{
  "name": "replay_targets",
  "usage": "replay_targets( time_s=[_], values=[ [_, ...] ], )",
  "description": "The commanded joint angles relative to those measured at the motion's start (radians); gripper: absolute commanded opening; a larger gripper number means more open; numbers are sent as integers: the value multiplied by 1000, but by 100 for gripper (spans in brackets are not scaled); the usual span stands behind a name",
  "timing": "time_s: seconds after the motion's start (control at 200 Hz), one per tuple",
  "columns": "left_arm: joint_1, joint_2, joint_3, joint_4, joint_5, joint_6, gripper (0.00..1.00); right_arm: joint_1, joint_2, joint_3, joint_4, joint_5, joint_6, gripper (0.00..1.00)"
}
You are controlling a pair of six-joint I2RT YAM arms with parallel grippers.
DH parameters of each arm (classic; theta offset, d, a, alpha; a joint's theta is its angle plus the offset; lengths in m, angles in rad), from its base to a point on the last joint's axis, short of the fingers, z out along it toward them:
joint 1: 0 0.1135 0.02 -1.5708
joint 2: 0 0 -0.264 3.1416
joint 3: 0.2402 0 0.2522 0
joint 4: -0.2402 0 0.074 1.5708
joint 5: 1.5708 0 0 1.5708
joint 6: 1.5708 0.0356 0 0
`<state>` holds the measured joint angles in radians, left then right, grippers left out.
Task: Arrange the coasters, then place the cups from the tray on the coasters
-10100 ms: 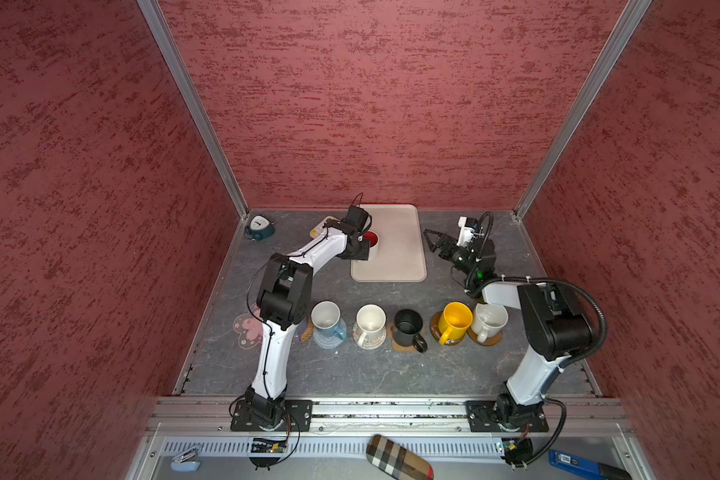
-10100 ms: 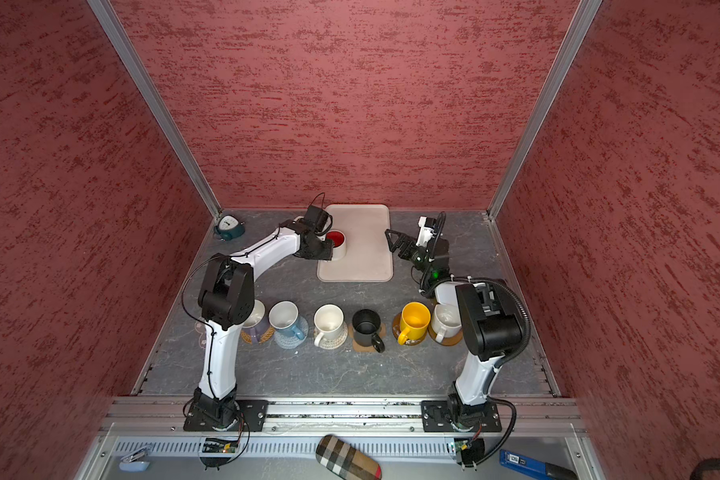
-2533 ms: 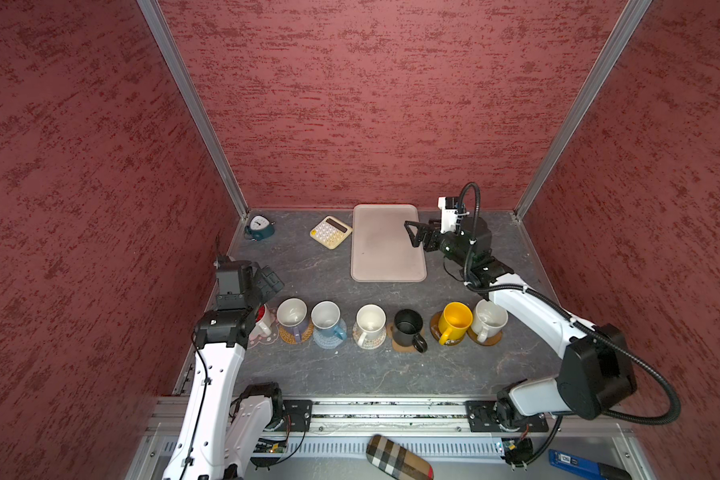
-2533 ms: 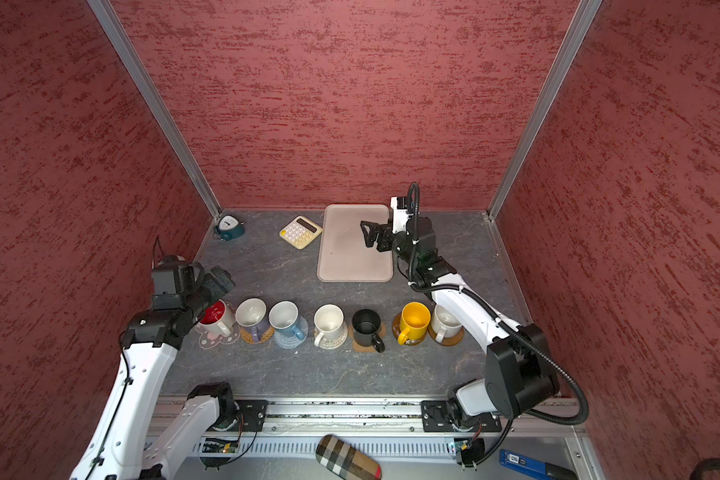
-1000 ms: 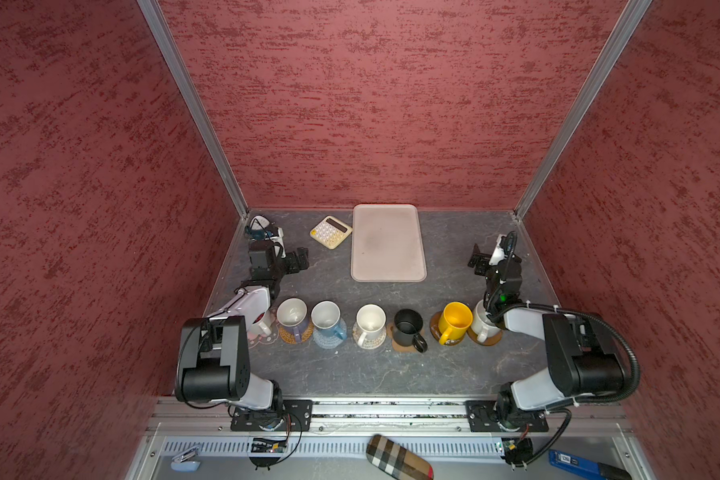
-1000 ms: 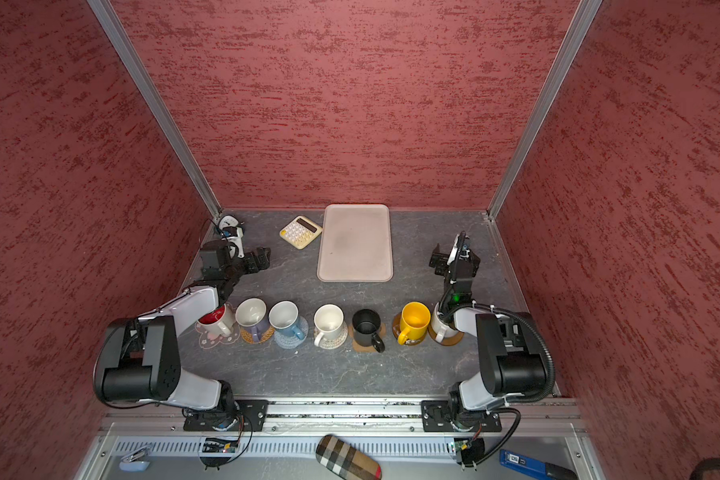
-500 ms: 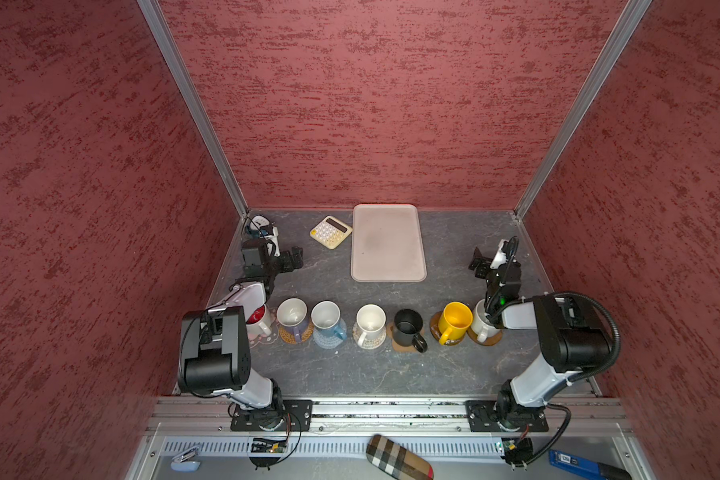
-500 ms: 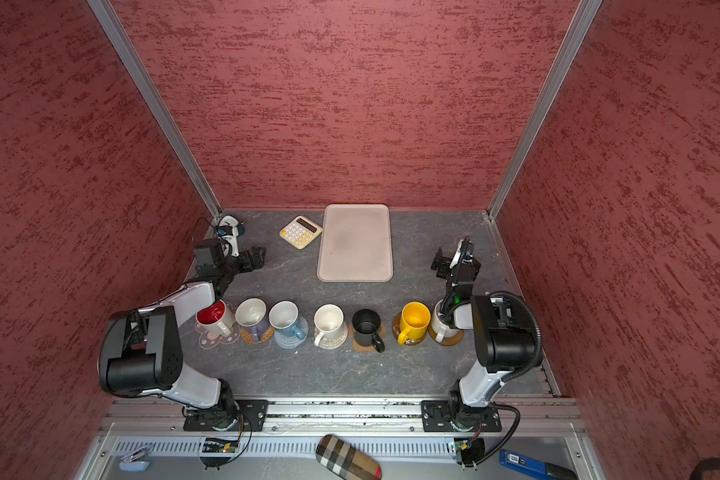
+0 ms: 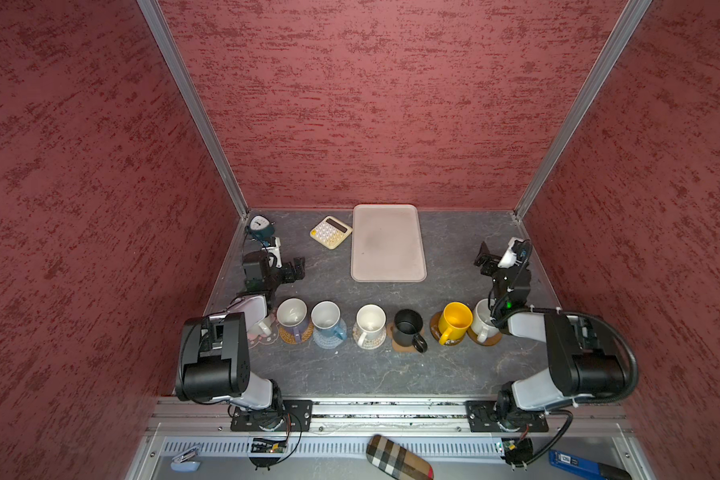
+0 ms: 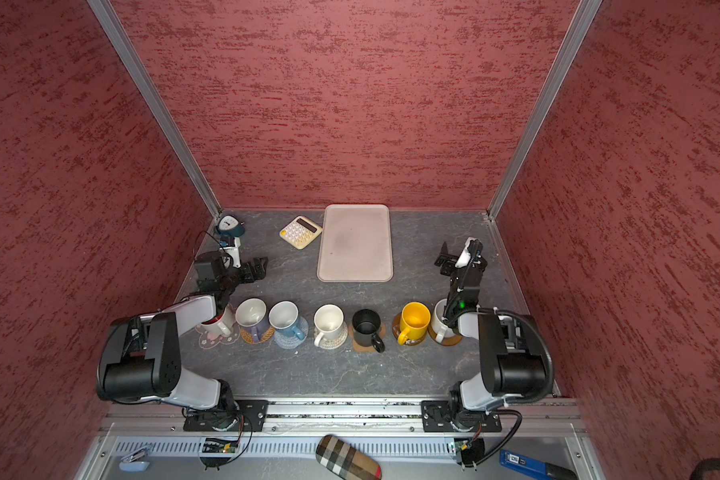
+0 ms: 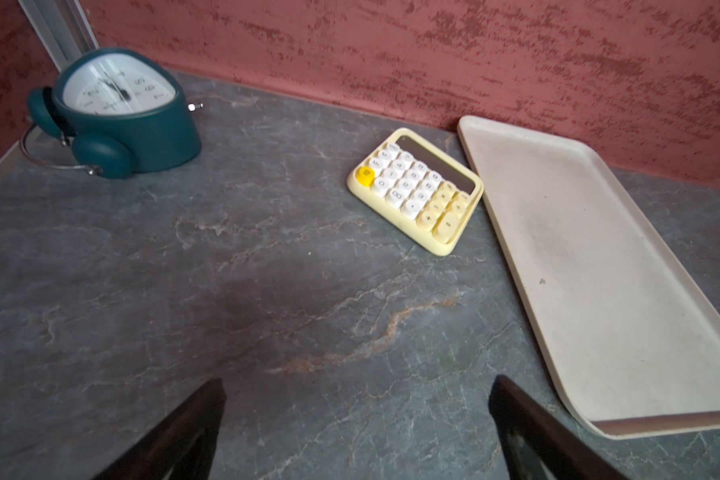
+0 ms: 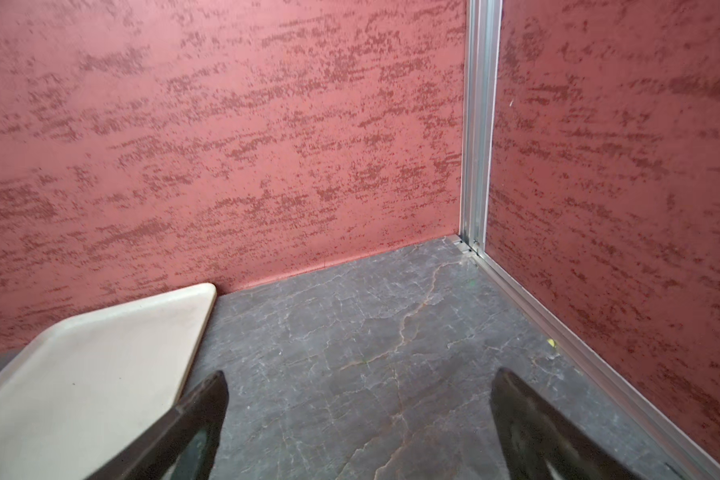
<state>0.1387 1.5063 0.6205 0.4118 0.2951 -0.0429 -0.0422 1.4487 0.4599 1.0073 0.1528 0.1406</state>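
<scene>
Surface: grey marbled tabletop, boxed in by mottled red walls
Tray: large beige rounded-corner tray lies flat at the back, middle, against the rear wall; small yellow calculator sits just beside its left edge; teal alarm clock is tucked into the back left corner
Cups: all seven upright in one row across the front, well apart from the tray; from the left, white mug with red inside, half hidden under the left arm; lavender mug; blue mug; cream mug; black mug; yellow mug; white mug, partly behind the right arm
Coasters: one under each cup; pink flower mat under the red-inside mug; woven tan round under lavender; grey crocheted round under blue; beige crocheted round under cream; flat brown mat under black; glossy brown disc under yellow; second glossy brown disc under white
Left gripper: low over the tabletop at the back left, behind the row; jaws spread wide, gripping nothing; the wrist view looks toward calculator and tray
Right gripper: raised near the right wall, behind the white mug; jaws spread wide, gripping nothing; the wrist view catches a tray corner
</scene>
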Motion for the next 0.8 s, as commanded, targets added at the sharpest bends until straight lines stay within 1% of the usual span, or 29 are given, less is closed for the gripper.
replay_targets(
  time_s=[0.0, 0.09, 0.22, 0.336, 0.486, 0.556, 0.706, 0.791],
  values=[
    [-7, 31, -42, 141, 29, 27, 100, -6, -82, -16, -92, -5, -6, 99],
    [-8, 33, -34, 118, 28, 30, 100, -5, -104, -25, -140, 5, -25, 99],
    [-11, 23, -55, 147, 35, 37, 100, -6, -117, -38, -169, 4, -31, 99],
    [-33, 3, -107, 223, 2, 51, 100, -5, -129, -53, -169, 14, -49, 99],
    [-42, -6, -138, 263, -17, 58, 100, -5, -125, -54, -170, 25, -62, 99],
    [-53, -14, -172, 314, -42, 64, 100, -6, -128, -55, -169, 20, -65, 99],
    [-77, 21, -241, 473, -82, 76, 100, -5, -147, -85, -174, 14, -64, 99],
    [-74, 23, -242, 479, -94, 68, 100, -5, -147, -107, -158, 20, -65, 99]
  ],
)
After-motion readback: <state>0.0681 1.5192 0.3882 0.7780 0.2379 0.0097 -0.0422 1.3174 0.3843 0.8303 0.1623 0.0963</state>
